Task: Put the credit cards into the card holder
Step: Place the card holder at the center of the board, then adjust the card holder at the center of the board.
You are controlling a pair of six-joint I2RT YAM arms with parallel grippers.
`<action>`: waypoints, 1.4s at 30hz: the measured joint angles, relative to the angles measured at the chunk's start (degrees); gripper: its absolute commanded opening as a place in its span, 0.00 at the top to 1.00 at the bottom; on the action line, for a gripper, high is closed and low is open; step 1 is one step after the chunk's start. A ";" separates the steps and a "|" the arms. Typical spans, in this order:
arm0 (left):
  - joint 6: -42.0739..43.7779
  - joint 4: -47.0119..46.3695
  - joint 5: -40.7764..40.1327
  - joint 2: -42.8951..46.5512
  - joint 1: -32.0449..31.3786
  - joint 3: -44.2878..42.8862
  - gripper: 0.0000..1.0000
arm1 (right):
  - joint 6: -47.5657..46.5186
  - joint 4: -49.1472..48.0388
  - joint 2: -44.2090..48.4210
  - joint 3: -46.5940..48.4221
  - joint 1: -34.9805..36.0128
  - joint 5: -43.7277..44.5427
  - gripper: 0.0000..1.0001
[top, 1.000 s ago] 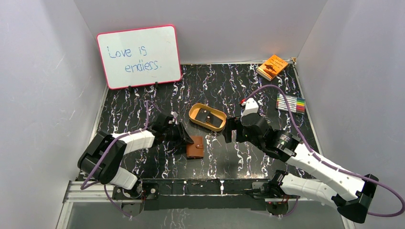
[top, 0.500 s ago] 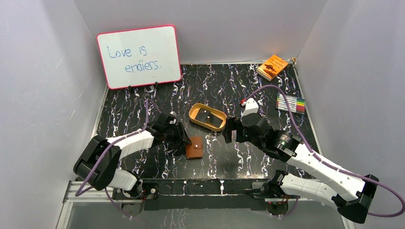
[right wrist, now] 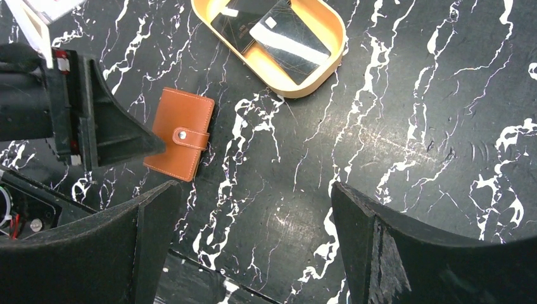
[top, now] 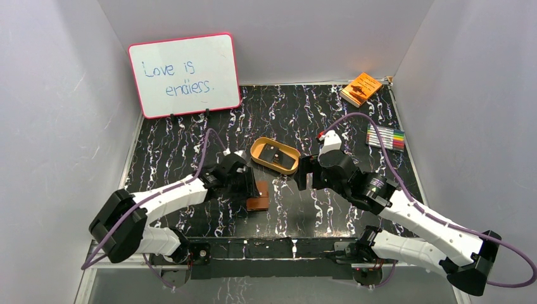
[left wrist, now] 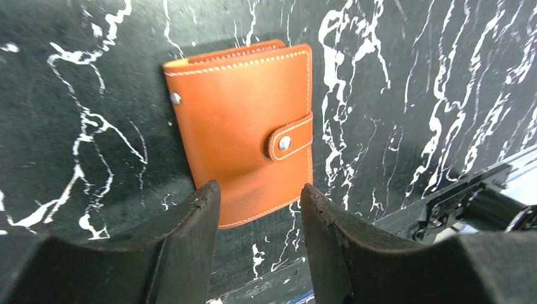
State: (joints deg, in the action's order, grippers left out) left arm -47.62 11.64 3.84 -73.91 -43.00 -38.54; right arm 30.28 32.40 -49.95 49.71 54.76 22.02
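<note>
The light, supple leather card holder lies snapped shut, flat mid-frame on the black marbled table, probably best pinched at its strap edge; the left gripper hovers empty with jaws part-spread, and the right gripper gapes wide.

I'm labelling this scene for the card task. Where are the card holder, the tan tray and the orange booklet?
card holder point(left wrist: 234, 120): left wrist view, front leather panel.
tan tray point(right wrist: 304, 85): right wrist view, near rim.
orange booklet point(top: 361, 88): top external view, cover centre.
</note>
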 measured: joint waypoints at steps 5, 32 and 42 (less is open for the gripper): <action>-1.07 0.66 -1.16 -3.21 -2.43 -0.20 0.53 | 0.00 0.07 -0.35 0.00 0.00 -0.33 0.04; -3.41 5.14 -9.11 5.79 -13.05 -1.73 0.61 | 1.14 0.24 0.13 -0.02 0.00 -0.46 0.05; -3.37 5.92 -9.46 -3.52 -19.85 -2.45 0.71 | 2.34 0.55 0.11 -0.02 0.00 -1.31 0.05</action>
State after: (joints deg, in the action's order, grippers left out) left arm -50.98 17.56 -5.63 -77.43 -62.85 -40.99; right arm 32.62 32.95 -49.84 49.69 54.76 20.71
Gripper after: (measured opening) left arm 0.312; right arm 0.948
